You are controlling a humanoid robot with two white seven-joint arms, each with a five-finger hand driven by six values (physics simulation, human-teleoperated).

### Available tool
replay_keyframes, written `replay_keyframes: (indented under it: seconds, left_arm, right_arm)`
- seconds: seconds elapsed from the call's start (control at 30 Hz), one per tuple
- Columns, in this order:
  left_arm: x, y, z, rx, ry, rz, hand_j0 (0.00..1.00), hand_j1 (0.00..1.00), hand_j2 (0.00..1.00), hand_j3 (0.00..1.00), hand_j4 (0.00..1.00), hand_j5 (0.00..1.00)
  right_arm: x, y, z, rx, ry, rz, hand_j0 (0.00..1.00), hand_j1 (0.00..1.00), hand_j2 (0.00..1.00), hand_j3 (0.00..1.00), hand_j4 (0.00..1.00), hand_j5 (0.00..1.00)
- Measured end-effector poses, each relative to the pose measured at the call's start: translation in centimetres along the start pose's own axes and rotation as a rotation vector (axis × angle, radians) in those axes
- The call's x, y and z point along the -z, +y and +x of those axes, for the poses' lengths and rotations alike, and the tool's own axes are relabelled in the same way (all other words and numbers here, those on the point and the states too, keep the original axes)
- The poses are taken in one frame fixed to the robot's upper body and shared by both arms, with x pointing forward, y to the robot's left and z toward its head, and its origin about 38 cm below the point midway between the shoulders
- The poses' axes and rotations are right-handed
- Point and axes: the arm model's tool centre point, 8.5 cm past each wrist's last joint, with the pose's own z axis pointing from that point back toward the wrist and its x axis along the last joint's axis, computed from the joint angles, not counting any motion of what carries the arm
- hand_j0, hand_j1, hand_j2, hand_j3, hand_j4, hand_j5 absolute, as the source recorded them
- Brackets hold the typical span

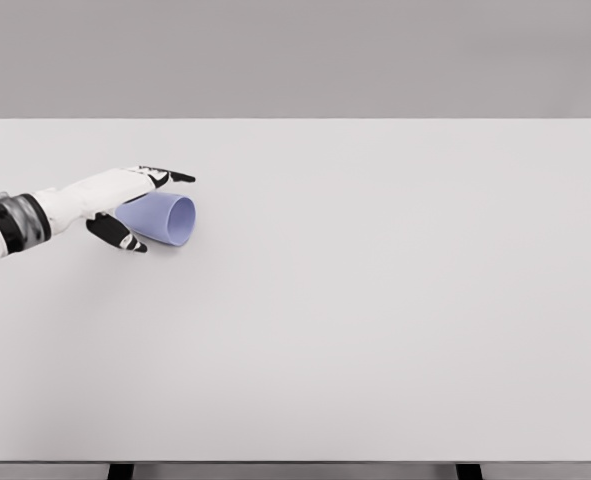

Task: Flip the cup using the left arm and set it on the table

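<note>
Reaching from 9 o'clock, our left hand brackets lilac cup: fingers over top, thumb below. Contact unclear; cup not lifted. Cup lies on its side, mouth toward 3 o'clock, left part of white table. We judge straddling pose suits wrist roll to upright it. Right hand unseen.

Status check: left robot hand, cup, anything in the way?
Left robot hand around cup, fingers either side. Cup on its side, mouth facing right, on table. Right arm out of view. Nothing in the way.
</note>
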Motion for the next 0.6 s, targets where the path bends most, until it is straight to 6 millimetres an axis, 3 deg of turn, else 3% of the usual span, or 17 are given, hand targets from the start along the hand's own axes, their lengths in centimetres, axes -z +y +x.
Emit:
replay_keyframes:
  seconds: [0.33,0.6]
  left_arm:
    - [1.3,-1.4,-0.4,-0.004,0.016,-0.029,1.0,1.0,1.0,1.0,1.0,1.0]
    - [1.5,-1.7,-0.3,-0.008,0.014,-0.036,0.83,0.83,0.83,0.83,0.83,0.83]
  right_arm:
    - [0.0,0.0,0.0,0.0,0.0,0.0,1.0,1.0,1.0,1.0,1.0,1.0]
    - [0.0,0.0,0.0,0.0,0.0,0.0,1.0,1.0,1.0,1.0,1.0,1.0]
